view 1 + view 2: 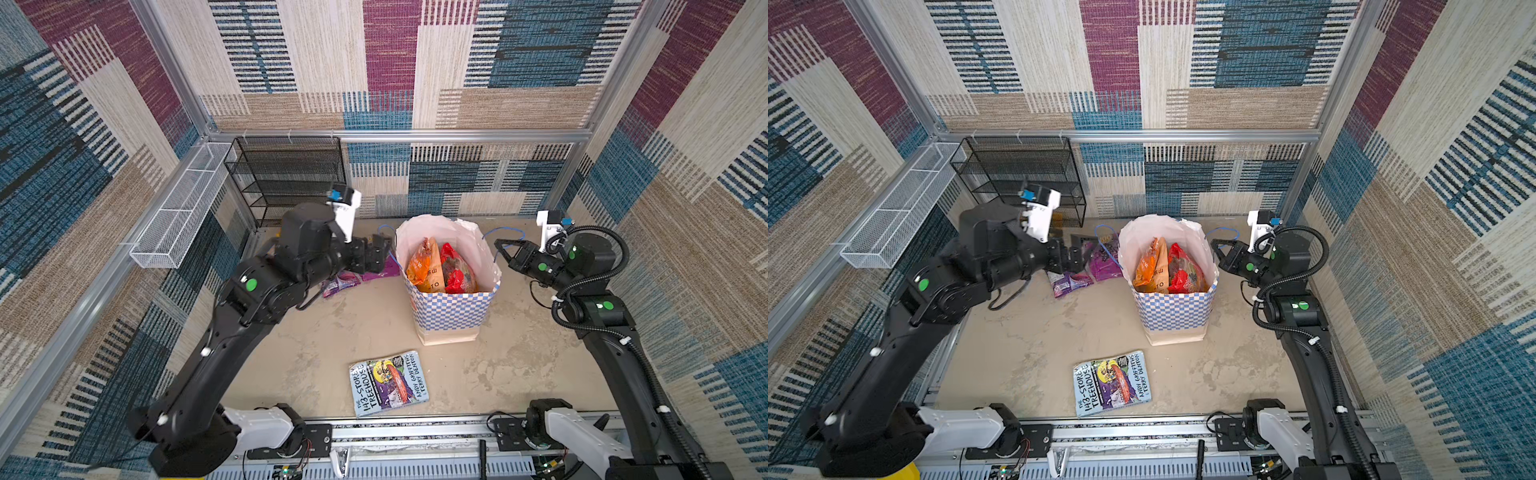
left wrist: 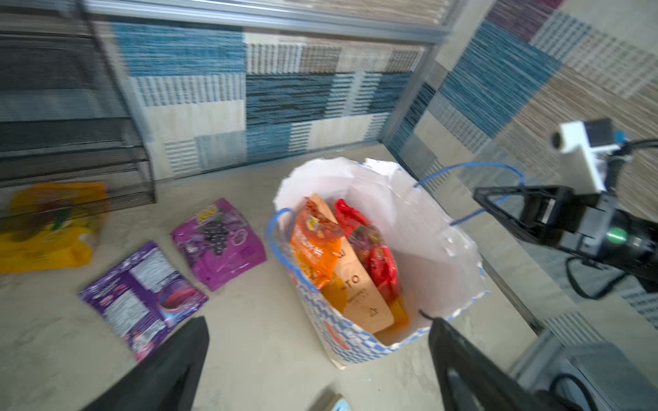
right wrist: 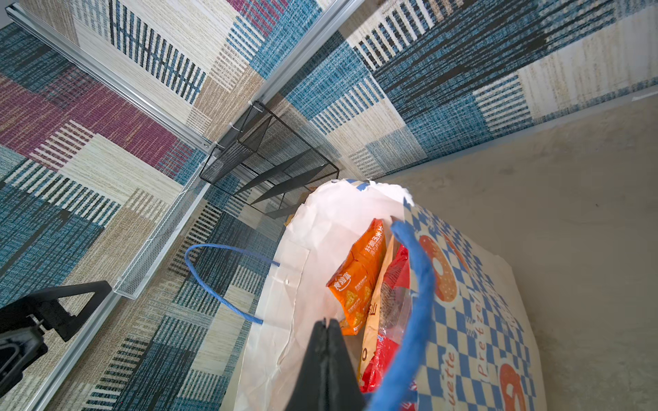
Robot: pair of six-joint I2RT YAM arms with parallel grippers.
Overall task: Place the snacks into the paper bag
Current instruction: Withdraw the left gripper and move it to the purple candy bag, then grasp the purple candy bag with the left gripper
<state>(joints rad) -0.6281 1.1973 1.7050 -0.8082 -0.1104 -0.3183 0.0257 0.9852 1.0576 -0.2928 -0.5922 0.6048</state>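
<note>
1. The beige table (image 1: 291, 332) fills the lower middle of both top views.
2. A black mesh rack (image 1: 291, 178) stands at upper left of centre, against the back wall. A yellow packet (image 2: 46, 227) lies at its foot.
3. A white wire basket (image 1: 178, 216) hangs along the left wall.
4. The paper bag (image 1: 451, 311) stands upright and open just right of centre. An orange packet (image 1: 419, 266), a pale orange packet (image 2: 359, 291) and a red packet (image 1: 455, 270) stand on end inside it.
5. A book (image 1: 388, 382) lies flat at lower centre, well apart from the bag.
6. A magenta packet (image 2: 220, 242) and a dark purple packet (image 2: 142, 295) lie flat on the table just left of the bag, outside it.
7. The left gripper (image 2: 317, 322) hangs above those two, spread wide with nothing in it.
8. The right gripper (image 3: 327, 341), pressed together, sits at the bag's right rim by the blue cord handle (image 3: 416, 284). Whether it pinches the cord I cannot tell.
</note>
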